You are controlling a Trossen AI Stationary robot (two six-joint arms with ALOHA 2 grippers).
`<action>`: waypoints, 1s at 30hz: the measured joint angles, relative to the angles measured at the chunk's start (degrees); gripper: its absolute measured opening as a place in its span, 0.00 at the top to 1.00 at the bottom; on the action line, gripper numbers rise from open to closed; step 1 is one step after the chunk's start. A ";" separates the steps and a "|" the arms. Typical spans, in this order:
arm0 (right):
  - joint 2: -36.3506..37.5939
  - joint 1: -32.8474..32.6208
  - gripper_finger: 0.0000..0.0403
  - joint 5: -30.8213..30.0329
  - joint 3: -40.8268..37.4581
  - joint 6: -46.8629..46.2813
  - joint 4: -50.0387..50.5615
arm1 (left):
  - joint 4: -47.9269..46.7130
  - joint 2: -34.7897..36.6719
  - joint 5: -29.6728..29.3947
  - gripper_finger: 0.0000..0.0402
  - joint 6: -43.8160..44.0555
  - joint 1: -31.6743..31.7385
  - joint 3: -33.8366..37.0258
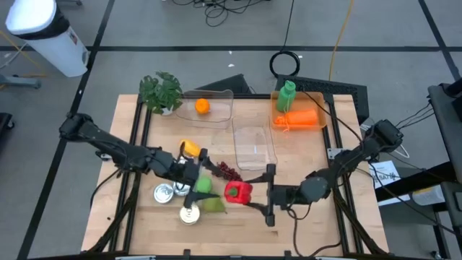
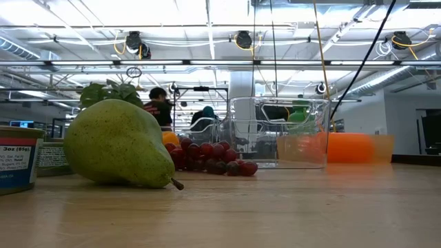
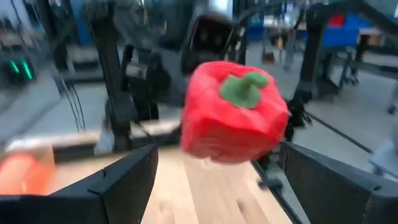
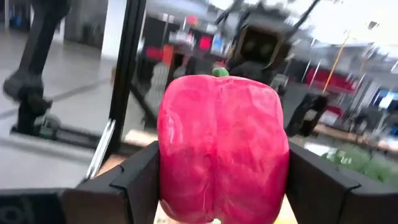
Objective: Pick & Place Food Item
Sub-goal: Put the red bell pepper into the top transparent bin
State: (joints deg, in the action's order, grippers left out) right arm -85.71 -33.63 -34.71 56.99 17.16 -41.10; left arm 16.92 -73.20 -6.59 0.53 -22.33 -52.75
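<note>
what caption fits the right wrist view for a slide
Red bell pepper between the right gripper fingers, left arm facing it across the table.

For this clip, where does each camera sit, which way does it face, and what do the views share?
High view: overhead, looking straight down at the table; both arms show, meeting at the red pepper.
Low view: table-top height, looking level past the pear and grapes; no arm shows.
Left wrist view: on the left arm, facing the pepper ahead of its own open fingers.
Right wrist view: on the right arm; the pepper sits between its fingers.
Shared: the pepper appears in the high and both wrist views.
</note>
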 joint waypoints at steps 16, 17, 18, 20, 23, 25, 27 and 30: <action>-0.02 2.37 0.35 9.44 -9.31 4.25 -23.38 | 28.09 -13.48 -3.52 0.13 -6.42 0.17 2.03; -0.02 2.46 0.35 9.47 -9.31 3.98 -23.25 | 28.81 -13.96 -3.49 0.13 -6.42 0.20 2.05; -0.02 2.68 0.35 9.49 -9.31 3.56 -23.07 | 29.76 -14.25 -3.36 0.13 -6.43 0.22 2.06; 0.08 3.09 0.35 9.56 -9.29 2.86 -22.96 | 31.51 -14.37 -3.52 0.13 -7.25 0.21 2.07; -0.12 3.98 0.33 9.52 -9.24 1.41 -22.31 | 33.51 -14.35 -3.32 0.13 -10.09 0.16 2.07; -0.26 4.52 0.33 9.50 -9.21 0.78 -21.35 | 34.38 -14.27 -1.83 0.13 -10.65 0.05 2.06; -0.48 4.57 0.34 9.48 -9.35 0.61 -19.71 | 34.82 -14.04 0.74 0.13 -10.56 0.14 1.97; -0.58 4.57 0.35 9.44 -9.39 1.01 -19.34 | 35.15 -12.68 3.15 0.13 -10.02 0.12 1.96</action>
State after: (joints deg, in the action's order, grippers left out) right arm -86.29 -29.06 -25.27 47.59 18.17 -60.44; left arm 52.07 -85.88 -3.44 -9.50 -22.21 -50.79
